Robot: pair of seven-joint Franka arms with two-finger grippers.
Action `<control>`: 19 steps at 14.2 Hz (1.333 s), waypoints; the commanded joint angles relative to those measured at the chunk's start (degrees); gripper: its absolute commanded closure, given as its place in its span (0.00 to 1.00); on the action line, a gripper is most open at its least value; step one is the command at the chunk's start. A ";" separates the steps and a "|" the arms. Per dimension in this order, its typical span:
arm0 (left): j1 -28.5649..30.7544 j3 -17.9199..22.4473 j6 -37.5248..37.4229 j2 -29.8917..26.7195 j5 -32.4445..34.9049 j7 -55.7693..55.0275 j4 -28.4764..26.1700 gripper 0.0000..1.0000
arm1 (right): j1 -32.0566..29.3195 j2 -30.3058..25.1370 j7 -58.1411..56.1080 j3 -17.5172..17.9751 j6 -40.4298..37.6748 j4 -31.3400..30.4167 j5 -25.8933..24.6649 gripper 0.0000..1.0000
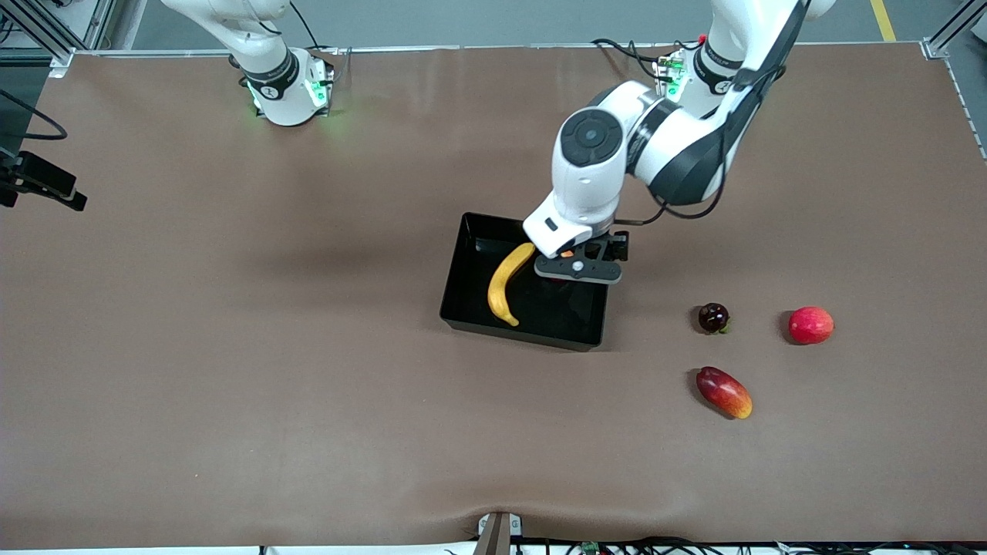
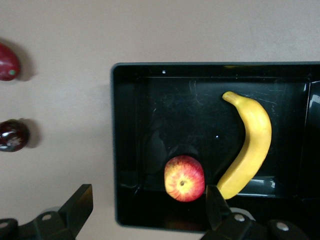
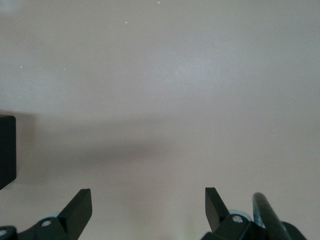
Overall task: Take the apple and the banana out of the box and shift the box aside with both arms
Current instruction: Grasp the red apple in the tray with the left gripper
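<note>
Tray (image 1: 461,266), glossy black plastic with raised walls, holds the curved yellow banana (image 1: 506,284) and round red-yellow apple (image 2: 184,178) directly under the left gripper (image 2: 147,210), fingers spread apart. Right gripper (image 3: 148,207), fingers also apart, waits over bare brown table (image 1: 231,308).

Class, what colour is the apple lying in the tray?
Red with yellow streaks: the apple, clearest in the left wrist view.

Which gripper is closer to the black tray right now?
Left. The left gripper hangs open over the black tray, above the apple beside the banana. The right gripper is open over bare table, the tray only at its view's edge.
</note>
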 commanded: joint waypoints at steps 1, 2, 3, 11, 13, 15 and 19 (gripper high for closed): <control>-0.51 -0.27 3.24 2.54 0.29 -4.43 -0.56 0.00 | -1.00 0.77 0.46 0.85 -0.55 1.71 -0.21 0.00; -1.12 -0.36 4.04 3.50 0.28 -5.93 -1.17 0.00 | -1.00 0.77 0.46 0.85 -0.55 1.80 -0.21 0.00; -1.56 -0.45 5.00 4.38 0.11 -6.56 -1.79 0.00 | -1.09 0.77 0.46 0.85 -0.55 1.80 -0.21 0.00; -1.83 -0.54 11.69 7.73 0.28 -9.11 -8.21 0.00 | -1.00 0.77 0.11 0.85 -0.55 1.80 -0.29 0.00; -2.18 -0.54 11.69 8.52 0.28 -9.11 -8.91 0.00 | -1.00 0.77 0.11 0.85 -0.64 1.80 -0.29 0.00; -2.18 -0.54 11.78 9.22 0.28 -9.11 -9.00 0.00 | -1.00 0.77 0.02 0.85 -0.55 1.80 -0.29 0.00; -2.80 -0.54 12.40 10.28 0.63 -8.77 -9.09 0.16 | -0.91 0.77 -0.07 0.93 -0.64 1.80 -0.29 0.00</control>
